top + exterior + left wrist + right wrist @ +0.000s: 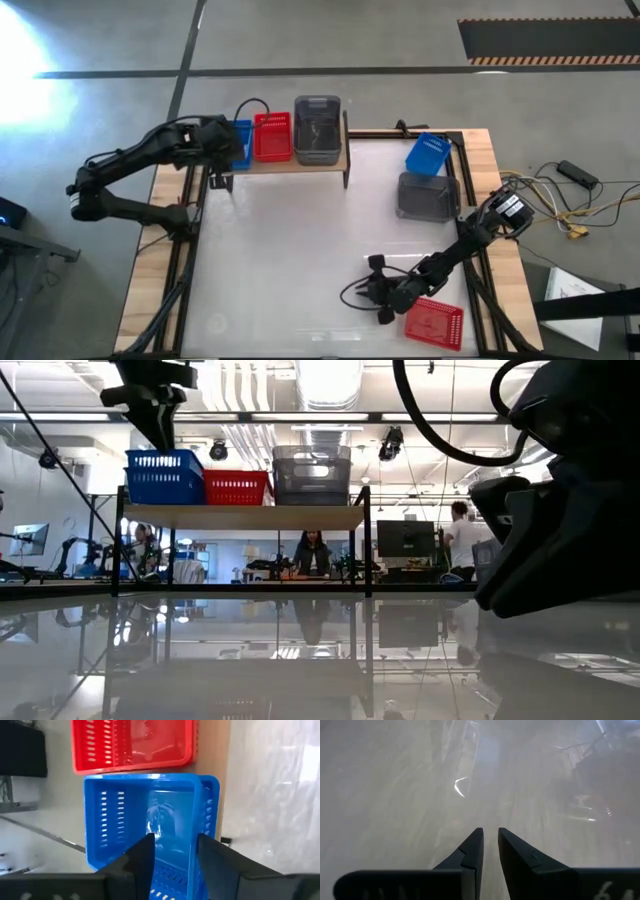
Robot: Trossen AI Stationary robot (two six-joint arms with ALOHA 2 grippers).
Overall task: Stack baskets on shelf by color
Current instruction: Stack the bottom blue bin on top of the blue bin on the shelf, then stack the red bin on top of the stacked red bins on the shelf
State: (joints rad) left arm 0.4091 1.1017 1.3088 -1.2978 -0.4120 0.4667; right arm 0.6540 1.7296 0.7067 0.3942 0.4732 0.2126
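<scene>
While poised just over the blue perforated plastic basket (115,820) at the left end of the small wooden-plank shelf on black legs (290,165), holds the left gripper (172,840) with jaws apart, clamped on nothing, fingertips low by the basket's short wall. Risks hooking that wall on any sideways pull and dragging the basket off the shelf's left end. Could equally knock it into the red mesh basket (130,745) just beside it, which in turn sits by the dark grey translucent basket (318,128) at the shelf's right end. Cannot tell whether any of these three hides another nested inside. Leaves three more on the white-topped table (280,250): a second blue basket (430,152) near the far right corner, a second grey basket (428,196) just nearer along the right edge, and a second red basket (434,323) at the near right corner. Finds the right gripper (490,831) low over bare tabletop by the near edge, just beside that red basket, jaws only a narrow slit apart and empty. Probably needs that red basket next. Could shove it off the corner if approached from the table's middle, given a glossy top and two edges close by. Could also miss the thin mesh wall unless the jaws are spread wider first.
</scene>
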